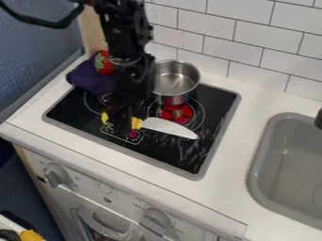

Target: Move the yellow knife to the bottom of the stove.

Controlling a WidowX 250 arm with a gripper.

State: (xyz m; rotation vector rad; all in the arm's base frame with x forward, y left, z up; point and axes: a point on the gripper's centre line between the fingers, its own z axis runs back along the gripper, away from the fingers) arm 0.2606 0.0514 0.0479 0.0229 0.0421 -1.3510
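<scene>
Yellow knife [136, 124] is observed near the centre of the frame, over the black top of the stove [195, 160]. Its pale blade [168, 127] is pointed toward the right and slightly down the frame. The handle is partly covered by the claw [121, 120], and a second patch of yellow, likely the handle's far end, is seen to the left. The claw is partly open, but whether the handle is gripped cannot be told.

A metal pot [171, 99] is noted above the blade, with a purple cloth [90, 76] and a red item [105, 64] at the upper left of the stove.

The knife is judged to be light and stiff, probably a plastic toy, with little risk of breakage. The smooth handle may be prone to slip or roll, and the blade, being long and thin, may be swung if the hold is taken off-centre. A hold squarely across the handle, close to the blade, is advised. Once the hold is confirmed, a low lift and a short carry toward the lower edge of the stove are called for, with the pot given clearance.
</scene>
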